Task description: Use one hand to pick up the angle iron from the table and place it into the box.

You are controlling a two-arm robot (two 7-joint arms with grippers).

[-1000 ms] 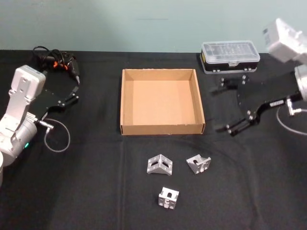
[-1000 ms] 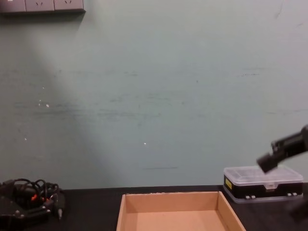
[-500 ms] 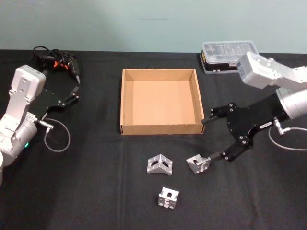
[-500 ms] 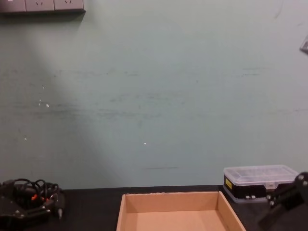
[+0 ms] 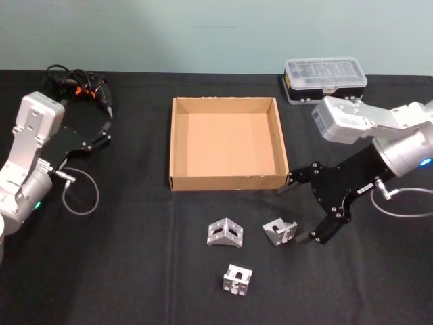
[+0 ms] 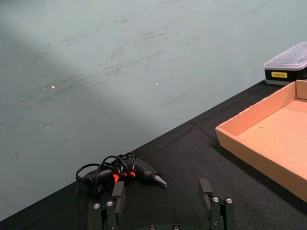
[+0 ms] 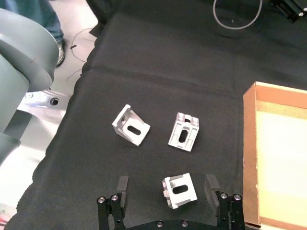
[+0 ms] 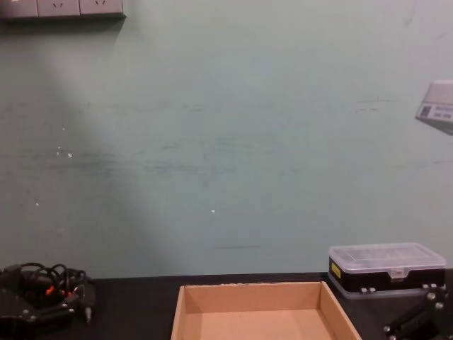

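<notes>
Plainly, the angle iron (image 5: 279,231) we are after lies on the table (image 5: 135,271) a little in front of the box (image 5: 229,183), towards the right end of its front wall. It rests on one flange with the slotted face up, so it offers flat sides for a pinch. A second iron (image 5: 225,232) sits in front of the middle of that wall. A third iron (image 5: 237,279) lies farther out from the box than both, and all three are well apart.

The right gripper (image 5: 302,210) hangs off the box's front right corner with its fingers spread wide and nothing held. One tip is near that corner and the other is just beyond the angle iron on the side away from the box's middle. From the right wrist the iron (image 7: 180,190) lines up in the gap between the fingers. We judge this as the approach to a grasp, with the wide spread there to clear both flanges. We cannot tell how high the tips are above the table. The box is empty, so the placing is all ahead.

The left gripper (image 5: 101,128) is parked well off the box's left wall, fingers apart and empty, clear of the work. A wired glue gun lies beyond it, and a lidded case (image 5: 325,78) sits behind the box's far right corner.
</notes>
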